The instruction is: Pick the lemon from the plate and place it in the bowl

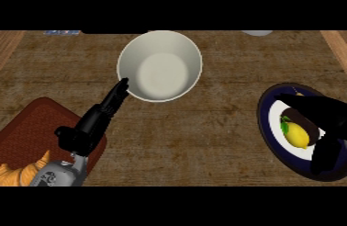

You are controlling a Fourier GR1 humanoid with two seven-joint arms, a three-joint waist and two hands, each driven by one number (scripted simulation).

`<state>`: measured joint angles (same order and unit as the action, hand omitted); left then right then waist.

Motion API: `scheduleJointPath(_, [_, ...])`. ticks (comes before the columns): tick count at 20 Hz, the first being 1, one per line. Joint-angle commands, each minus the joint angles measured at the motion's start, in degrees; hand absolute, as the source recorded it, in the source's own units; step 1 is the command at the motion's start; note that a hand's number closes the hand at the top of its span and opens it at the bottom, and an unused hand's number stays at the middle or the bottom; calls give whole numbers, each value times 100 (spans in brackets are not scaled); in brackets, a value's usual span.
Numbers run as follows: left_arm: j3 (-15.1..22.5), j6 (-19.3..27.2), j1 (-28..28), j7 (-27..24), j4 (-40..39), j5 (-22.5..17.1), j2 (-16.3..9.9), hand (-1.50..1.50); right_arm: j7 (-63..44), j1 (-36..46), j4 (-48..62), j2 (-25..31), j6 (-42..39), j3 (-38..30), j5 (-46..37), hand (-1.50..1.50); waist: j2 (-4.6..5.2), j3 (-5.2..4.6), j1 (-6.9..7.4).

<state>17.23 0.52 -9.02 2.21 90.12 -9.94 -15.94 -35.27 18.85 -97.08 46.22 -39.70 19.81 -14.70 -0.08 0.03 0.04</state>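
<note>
A yellow lemon (297,137) with a green leaf lies on the white middle of a dark blue plate (266,128) at the right edge of the counter. My right hand (324,114) hangs over the plate. Its fingers (303,121) reach over the plate behind the lemon, and it hides part of the plate. A white bowl (160,66) stands at the back centre with nothing in it. My left hand (100,115) lies open at the left, fingers straight, their tips almost touching the bowl's left rim.
A red-brown mat (30,131) lies at the left under my left forearm, with an orange object (17,174) at its lower corner. A pale round thing (257,33) and a small blue thing (61,32) sit at the far edge.
</note>
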Motion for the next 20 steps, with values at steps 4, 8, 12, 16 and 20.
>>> scheduleJointPath(4, [3,-35,106,174,194,258,237,0,1010,-700,20,-252,768,-33,-1359,-150,6,0,-9])
scheduleJointPath(8, [-180,-137,-136,90,-263,341,387,0,907,-787,-159,-349,899,-76,-1910,-150,7,-3,-23])
scheduleJointPath(12, [-625,-430,-347,385,-56,98,266,0,872,-973,-82,-623,897,-202,-2234,-150,6,-3,-15])
scheduleJointPath(16, [-225,-240,-199,260,-201,603,691,0,1345,-703,819,-875,1011,-355,-2618,-150,11,-3,2])
scheduleJointPath(20, [-383,-606,481,-89,143,510,433,0,1848,-966,1235,-952,1309,-472,-2930,-150,9,-2,19])
